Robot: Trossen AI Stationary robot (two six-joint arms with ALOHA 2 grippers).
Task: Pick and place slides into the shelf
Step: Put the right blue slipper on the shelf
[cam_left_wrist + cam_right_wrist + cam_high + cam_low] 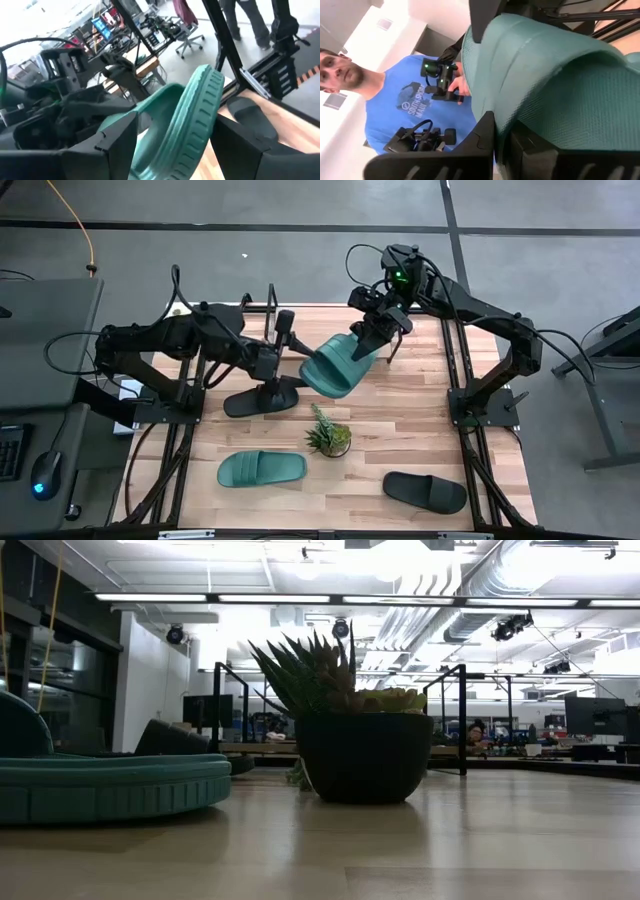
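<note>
A teal slide (335,365) hangs tilted in the air over the table's far middle, with my right gripper (375,338) shut on its far-right end. My left gripper (288,352) is open at the slide's other end, its fingers standing on either side of the ribbed sole edge (192,120). A black slide (265,395) lies on the table under the left arm. A second teal slide (260,470) and a second black slide (425,492) lie flat near the near edge. The shelf (217,710) stands at the far edge, mostly hidden under the arms from above. My right gripper (502,137) pinches the teal slide between its two fingers at the slide's far-right end (512,107). It comes in nearly level from the far right. The slide is lifted clear and tilts down toward the left arm. Whether my left gripper's fingers touch the slide, I cannot tell.
A small spiky potted plant (328,438) stands in the table's middle, just in front of the held slide. Black frame bars (455,395) run along both table sides. A person in a blue shirt (415,100) stands beyond the table, holding a device.
</note>
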